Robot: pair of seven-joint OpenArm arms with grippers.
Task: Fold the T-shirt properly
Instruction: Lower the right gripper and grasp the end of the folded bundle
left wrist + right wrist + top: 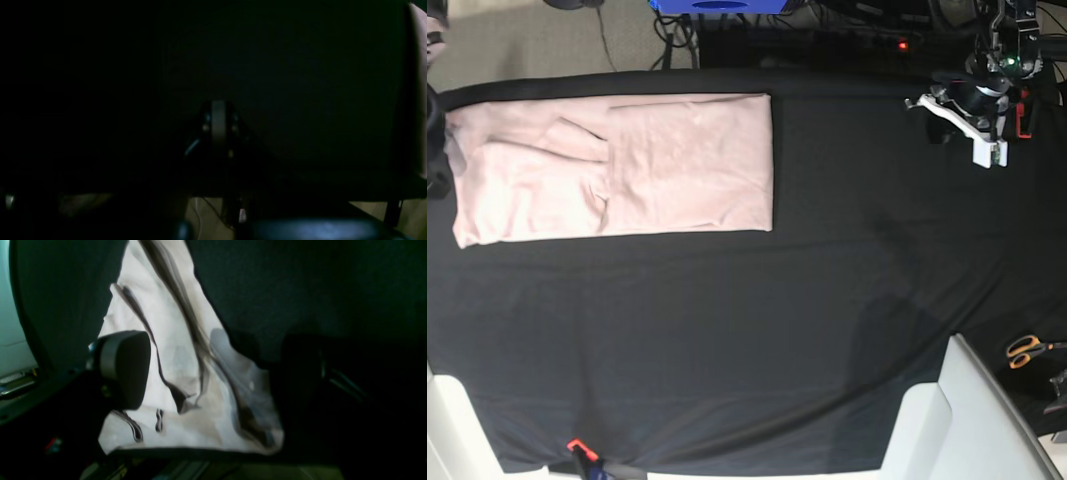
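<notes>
The pale-pink T-shirt lies folded into a long flat rectangle at the back left of the black cloth. In the right wrist view the shirt fills the middle, creased, with its edge near the bottom. My right gripper is open above it, one dark pad over the fabric and the other finger over the black cloth. In the base view this gripper barely shows at the left edge. My left gripper is at the back right, far from the shirt; in the dark left wrist view its fingers look pressed together and empty.
Orange-handled scissors lie at the right edge. A white panel stands at the front right corner. A blue box and cables sit behind the table. A small orange clip holds the cloth's front edge.
</notes>
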